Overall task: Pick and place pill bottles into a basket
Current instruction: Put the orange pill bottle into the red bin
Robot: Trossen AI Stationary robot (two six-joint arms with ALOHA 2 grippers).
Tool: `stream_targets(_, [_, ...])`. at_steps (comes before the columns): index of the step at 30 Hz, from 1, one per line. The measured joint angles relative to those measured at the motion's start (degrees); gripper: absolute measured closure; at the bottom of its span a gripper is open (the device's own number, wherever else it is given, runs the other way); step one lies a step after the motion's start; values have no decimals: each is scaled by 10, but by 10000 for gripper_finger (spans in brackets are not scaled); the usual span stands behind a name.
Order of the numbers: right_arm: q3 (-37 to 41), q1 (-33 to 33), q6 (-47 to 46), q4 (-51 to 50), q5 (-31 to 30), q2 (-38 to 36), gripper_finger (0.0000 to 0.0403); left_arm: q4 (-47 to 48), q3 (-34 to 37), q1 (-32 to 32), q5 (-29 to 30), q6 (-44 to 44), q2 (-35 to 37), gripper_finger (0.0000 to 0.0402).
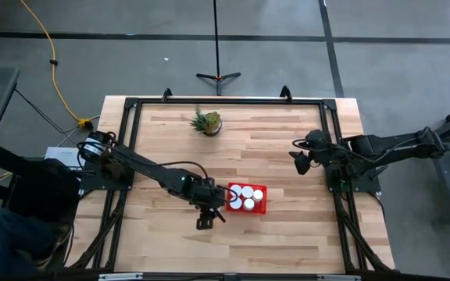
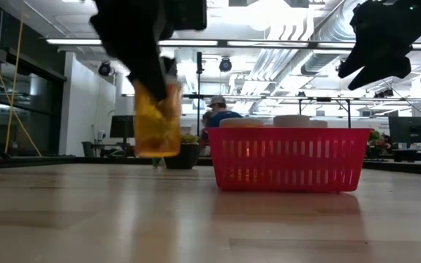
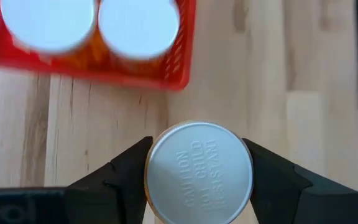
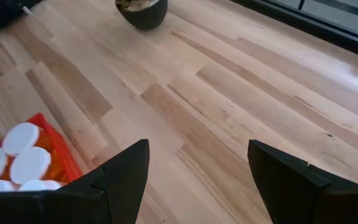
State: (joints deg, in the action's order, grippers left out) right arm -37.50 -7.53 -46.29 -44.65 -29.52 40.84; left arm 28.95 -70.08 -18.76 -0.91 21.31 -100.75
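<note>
The left gripper point(image 3: 197, 177) is clamping a bottle point(image 3: 198, 172) just beside the basket point(image 3: 179, 78). The right gripper point(image 4: 197, 180) is hanging open. A low carry risks the bottle striking the rim and tipping the basket.

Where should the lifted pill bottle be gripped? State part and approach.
Grip the pill bottle across its round white cap, straight down from above, as the left gripper does: it hangs upright, cap up. The right gripper waits open over the table's right side.

Grey floor point(image 1: 381, 70) with a yellow cable point(image 1: 44, 47); bright ceiling lights point(image 2: 269, 13) overhead.
</note>
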Motion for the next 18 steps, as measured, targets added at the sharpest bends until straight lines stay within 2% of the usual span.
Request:
stream_targets(5, [0, 0, -25, -34, -29, 0, 139, -7, -39, 0, 1, 0, 0, 156])
stream_targets(8, [0, 0, -36, -56, -48, 0, 139, -29, -56, 0, 23, 0, 0, 150])
stream_targets(13, [0, 0, -38, -64, -50, 0, 139, -71, -68, 1, 62, -5, 0, 144])
stream_targets(18, [0, 0, -38, -64, -61, 0, 139, -127, -71, 16, 68, -26, -4, 156])
